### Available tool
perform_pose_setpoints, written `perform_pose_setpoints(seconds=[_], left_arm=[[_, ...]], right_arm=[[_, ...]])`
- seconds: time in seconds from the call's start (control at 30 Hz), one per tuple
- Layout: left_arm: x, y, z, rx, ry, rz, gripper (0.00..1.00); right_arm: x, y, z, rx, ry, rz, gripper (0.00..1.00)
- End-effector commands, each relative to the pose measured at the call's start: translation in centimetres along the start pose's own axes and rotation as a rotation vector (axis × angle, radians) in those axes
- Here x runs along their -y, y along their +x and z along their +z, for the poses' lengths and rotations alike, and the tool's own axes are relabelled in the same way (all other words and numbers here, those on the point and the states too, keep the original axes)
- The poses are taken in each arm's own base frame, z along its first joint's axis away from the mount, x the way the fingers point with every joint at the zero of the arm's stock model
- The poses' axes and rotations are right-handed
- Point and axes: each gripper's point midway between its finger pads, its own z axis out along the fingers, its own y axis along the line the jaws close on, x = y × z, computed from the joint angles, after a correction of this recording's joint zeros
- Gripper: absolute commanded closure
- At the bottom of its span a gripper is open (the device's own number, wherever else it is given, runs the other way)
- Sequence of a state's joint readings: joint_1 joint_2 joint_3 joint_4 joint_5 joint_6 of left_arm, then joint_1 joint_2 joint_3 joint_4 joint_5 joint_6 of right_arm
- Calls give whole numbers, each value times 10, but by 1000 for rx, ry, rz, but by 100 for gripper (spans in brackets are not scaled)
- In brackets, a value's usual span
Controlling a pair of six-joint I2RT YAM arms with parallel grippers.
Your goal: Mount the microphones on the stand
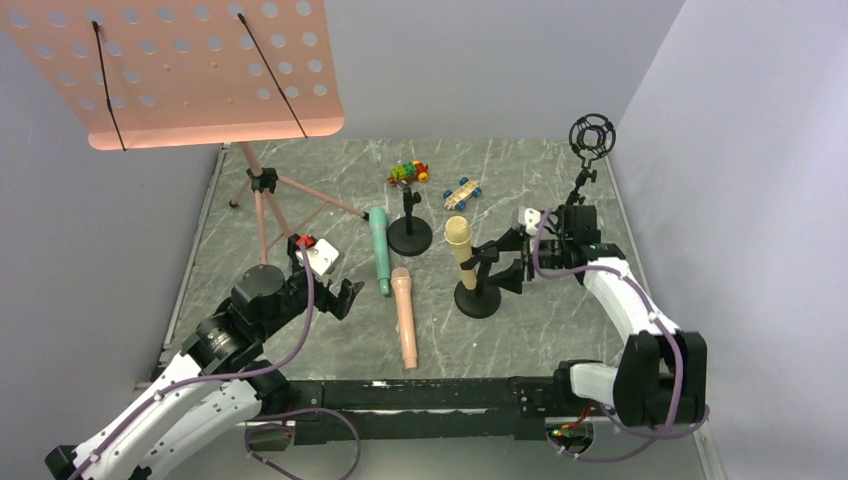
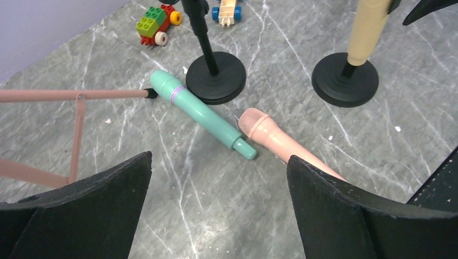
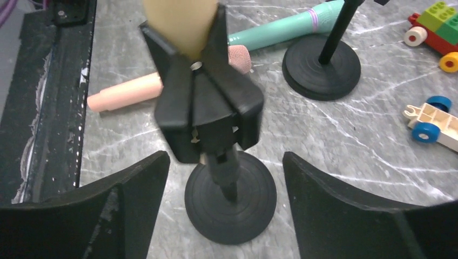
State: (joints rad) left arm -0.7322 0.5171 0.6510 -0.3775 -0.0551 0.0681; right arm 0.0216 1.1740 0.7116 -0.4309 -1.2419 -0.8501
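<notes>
Grey marbled table [image 1: 560,200] lies under me, with pale walls around it and a pink music stand [image 1: 200,70] at the far left corner. The pale yellow microphone [image 1: 459,240] sits in the black clip [image 3: 205,108] of the near stand [image 1: 477,300], a little right of the middle of the table. It stands nearly upright, with the head up.

My right gripper [image 3: 226,159] is at this stand, coming from the right side. Its fingers [image 3: 367,216] are spread wide and they grip nothing. In the right wrist view the clip and the post stand between them, apart from both.

The far stand [image 1: 410,238], a thin post on a round black base, is to the left and farther away. The mint-green microphone [image 2: 200,112] lies flat just left of this base, with its thick end to the far side. I cannot tell if it touches the base. The peach-pink microphone [image 2: 281,141] also lies flat, nearer to me. Its head is close to the thin end of the mint-green one but apart from it, and its tail points to the near edge.

My left gripper [image 2: 219,162] hovers over the table, to the left of these two lying microphones. Its fingers [image 2: 92,210] are wide apart too, with nothing between them.

Two toy cars [image 1: 408,173] stand on the far side, behind the far stand.
</notes>
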Motion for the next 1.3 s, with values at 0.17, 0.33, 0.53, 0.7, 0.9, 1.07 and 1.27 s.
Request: perform_pose_setpoints(seconds=[0.17, 0.33, 0.53, 0.7, 0.9, 1.07, 1.27], left_arm=[[-16, -9, -5, 32, -80, 4, 1], [-16, -6, -2, 16, -76, 0, 1], [-19, -5, -2, 12, -90, -4, 1], [-20, -6, -3, 19, -95, -5, 1], [-20, -6, -3, 17, -93, -4, 1], [-21, -6, -4, 21, -98, -3, 1], [-22, -5, -4, 16, -104, -3, 1]], right_arm=[[-2, -13, 14, 49, -118, -28, 30], [-7, -12, 20, 48, -155, -17, 47], [-8, -14, 22, 58, -185, 16, 67], [-8, -15, 22, 59, -200, 34, 87], [1, -26, 20, 41, -158, 2, 100], [44, -45, 15, 15, 51, -79, 100], [112, -72, 7, 35, 321, -150, 100]])
